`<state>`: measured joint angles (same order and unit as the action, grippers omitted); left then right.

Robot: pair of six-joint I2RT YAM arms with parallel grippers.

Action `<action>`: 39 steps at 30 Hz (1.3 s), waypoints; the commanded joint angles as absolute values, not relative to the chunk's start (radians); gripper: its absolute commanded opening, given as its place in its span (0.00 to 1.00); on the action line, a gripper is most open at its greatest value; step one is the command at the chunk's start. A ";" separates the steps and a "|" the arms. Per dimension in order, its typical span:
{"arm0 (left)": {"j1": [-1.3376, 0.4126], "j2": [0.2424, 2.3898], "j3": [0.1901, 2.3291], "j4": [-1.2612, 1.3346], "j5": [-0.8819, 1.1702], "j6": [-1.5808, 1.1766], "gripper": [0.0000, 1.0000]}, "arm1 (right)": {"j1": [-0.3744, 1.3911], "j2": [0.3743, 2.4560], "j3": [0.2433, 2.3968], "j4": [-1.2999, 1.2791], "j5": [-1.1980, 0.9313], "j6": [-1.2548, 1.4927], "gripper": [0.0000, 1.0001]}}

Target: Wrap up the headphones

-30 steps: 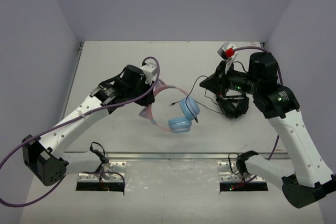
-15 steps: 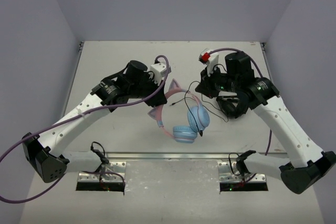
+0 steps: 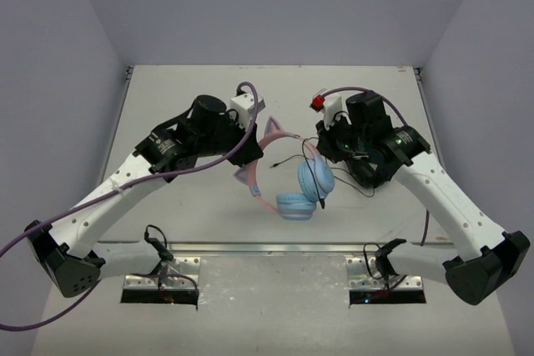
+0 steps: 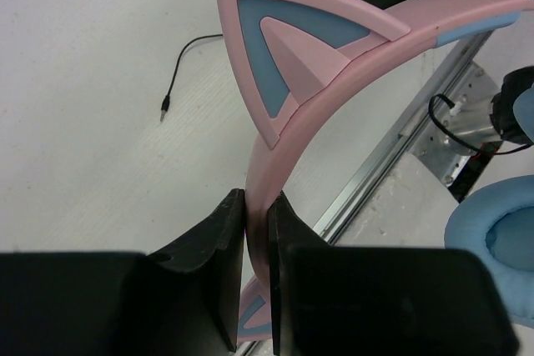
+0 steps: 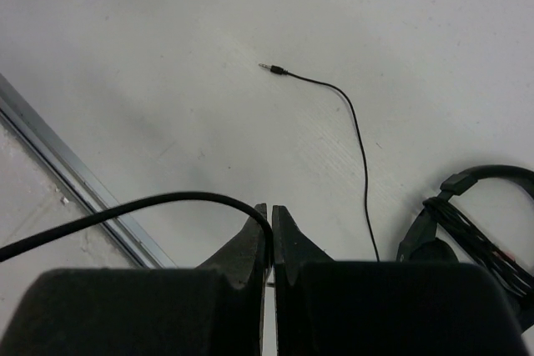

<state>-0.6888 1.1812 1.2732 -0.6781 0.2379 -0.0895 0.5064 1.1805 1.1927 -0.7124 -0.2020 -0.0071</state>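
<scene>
The headphones (image 3: 302, 191) have light-blue ear cups and a pink headband (image 3: 255, 189) with two cat ears (image 4: 288, 56). My left gripper (image 3: 250, 149) is shut on the pink headband (image 4: 267, 198) and holds the headphones above the table. A blue ear cup (image 4: 501, 248) hangs at the right of the left wrist view. My right gripper (image 3: 319, 141) is shut on the thin black cord (image 5: 167, 204), just right of the headband. The cord (image 3: 288, 158) runs between headband and right gripper. Its plug end (image 5: 269, 67) lies on the table, and also shows in the left wrist view (image 4: 164, 107).
All-black headphones (image 3: 371, 168) lie on the table under my right arm, also in the right wrist view (image 5: 476, 223). A metal rail (image 3: 267, 248) runs along the near table edge. Grey walls close in left, right and back.
Both grippers moved closer together. The left gripper carried the headphones slightly up and right; the ear cups swung. The right gripper moved down and nearer with the cord.
</scene>
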 commanded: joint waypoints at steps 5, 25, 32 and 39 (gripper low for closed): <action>-0.696 1.134 1.342 -0.462 0.345 -0.235 0.00 | 0.514 1.186 1.189 -0.654 -0.204 -0.012 0.01; -0.696 1.034 1.439 -0.307 0.138 -0.509 0.00 | 0.525 1.236 0.963 0.195 -0.673 0.558 0.43; -0.696 1.124 1.819 -0.658 -0.221 -0.626 0.00 | 0.621 1.377 1.002 0.311 -0.683 0.620 0.38; -0.695 1.275 2.084 -0.916 -0.576 -0.727 0.00 | 0.718 1.433 0.963 0.400 -0.670 0.655 0.06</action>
<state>-0.6891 1.2217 2.0163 -0.8154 -0.3695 -0.6346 0.6983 1.4395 0.9520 0.2649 -0.6559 0.6197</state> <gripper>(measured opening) 0.111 0.126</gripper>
